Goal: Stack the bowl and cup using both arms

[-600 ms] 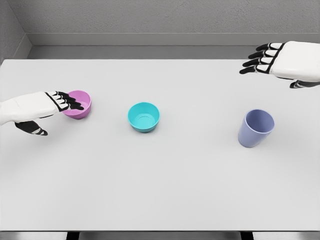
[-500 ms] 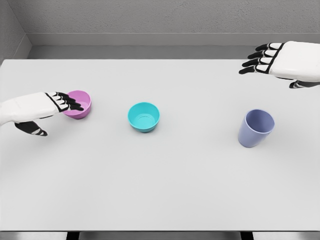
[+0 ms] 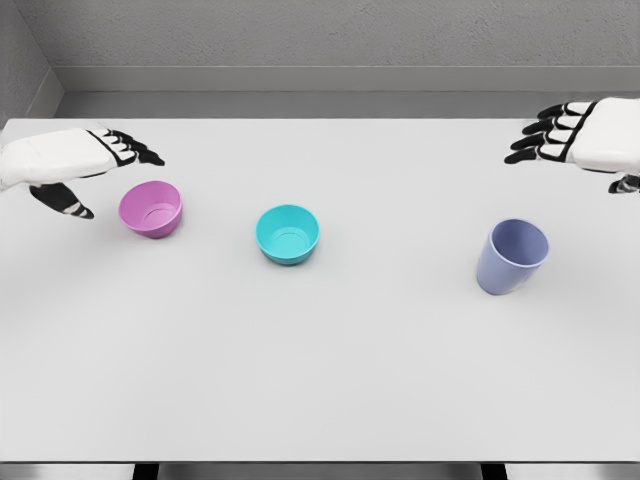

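So: three vessels on the white counter (image 3: 300,380), all upright, all apart from each other. Pink bowl (image 3: 151,208) at left, teal bowl (image 3: 287,233) near the middle, lavender cup (image 3: 512,256) at right. Nothing is stacked yet.

Left hand (image 3: 75,165) comes in from the left edge and hovers up and left of the pink bowl. Fingers (image 3: 135,150) stretched out flat, pointing right, thumb hanging below the palm. Hand is open and holds nothing. Fingertips end just above the bowl's far rim in the picture, not touching it. Teal bowl is well to the right of this hand.

Right hand (image 3: 585,140) comes in from the right edge, above and to the right of the cup, well apart from it. Its black-tipped fingers (image 3: 545,130) reach left, loosely spread and slightly bent, nothing in them. Cup sits below and left of those fingertips, untouched.

Cut off: right hand's wrist and the rear of the palm run out of the picture at the right edge; only a dark bit of thumb shows under the palm. Left forearm is cropped at the left edge. How high either hand is above the counter is hard to judge from this one view. Cup's inside is mostly shaded.
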